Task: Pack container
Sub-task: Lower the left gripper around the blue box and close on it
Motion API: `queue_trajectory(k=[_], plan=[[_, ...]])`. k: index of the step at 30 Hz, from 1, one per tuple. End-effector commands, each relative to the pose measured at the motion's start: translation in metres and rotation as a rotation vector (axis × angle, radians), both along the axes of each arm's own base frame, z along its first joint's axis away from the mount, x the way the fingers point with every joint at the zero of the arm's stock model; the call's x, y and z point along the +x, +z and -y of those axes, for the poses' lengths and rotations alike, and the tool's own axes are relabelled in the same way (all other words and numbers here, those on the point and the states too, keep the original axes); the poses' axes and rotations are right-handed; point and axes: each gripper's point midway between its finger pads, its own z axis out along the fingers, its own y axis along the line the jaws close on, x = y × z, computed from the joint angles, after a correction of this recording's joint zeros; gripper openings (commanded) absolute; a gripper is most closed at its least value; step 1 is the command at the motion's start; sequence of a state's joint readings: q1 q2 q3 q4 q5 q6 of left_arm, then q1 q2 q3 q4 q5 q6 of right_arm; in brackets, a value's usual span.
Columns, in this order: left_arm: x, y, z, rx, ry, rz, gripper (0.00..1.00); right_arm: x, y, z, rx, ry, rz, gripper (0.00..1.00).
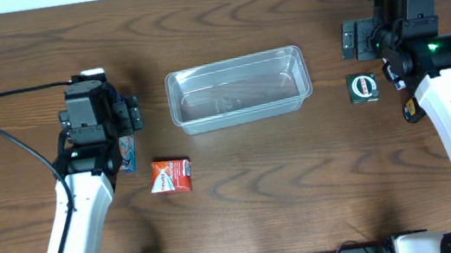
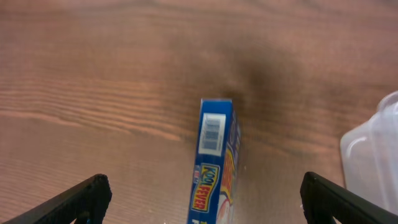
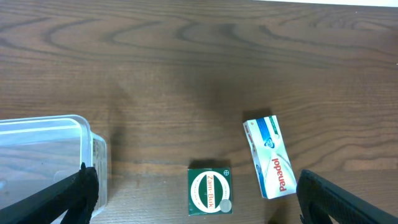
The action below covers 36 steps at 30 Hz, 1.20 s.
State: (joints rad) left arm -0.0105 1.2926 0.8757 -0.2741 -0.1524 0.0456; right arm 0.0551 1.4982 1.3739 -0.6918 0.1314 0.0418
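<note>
Left pincer (image 2: 202,196) and right pincer (image 3: 196,193) are spread and empty, the container (image 1: 239,94) holds nothing, and all four boxes (image 1: 172,175) lie unpacked on the surface (image 1: 261,200).

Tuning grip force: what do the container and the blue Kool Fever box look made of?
The container: clear glossy plastic; the wooden table shows through it. The blue Kool Fever box: likely printed cardboard, with sharp folded edges and a barcode.

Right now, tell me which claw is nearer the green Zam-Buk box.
Right. The right claw hangs open close beside the green box; the left claw sits across the container, by the blue box.
</note>
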Motion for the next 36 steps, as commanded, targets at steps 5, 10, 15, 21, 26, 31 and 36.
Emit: queue_trajectory(k=[5,10,15,21,26,31,36], plan=[[0.003,0.007,0.005,-0.013,-0.032,0.012,0.98,0.000,0.005,0.002,0.002,-0.015,0.013,0.99],[-0.005,-0.007,0.005,-0.015,-0.035,-0.054,0.98,0.000,0.005,0.002,0.002,-0.015,0.013,0.99],[-0.003,-0.025,0.006,-0.007,-0.044,-0.104,0.96,0.000,0.005,0.002,0.002,-0.015,0.013,0.99],[0.005,-0.053,0.003,-0.006,-0.040,-0.161,0.85,0.000,0.005,0.002,0.002,-0.015,0.013,0.99],[0.011,-0.053,-0.001,-0.010,-0.030,-0.141,0.55,0.000,0.005,0.002,0.003,-0.015,0.013,0.99],[0.011,-0.055,0.003,-0.026,-0.045,-0.144,0.53,0.000,0.005,0.002,0.002,-0.015,0.013,0.99],[0.011,-0.056,-0.001,-0.027,-0.036,-0.148,0.53,0.000,0.005,0.002,0.002,-0.015,0.013,0.99]])
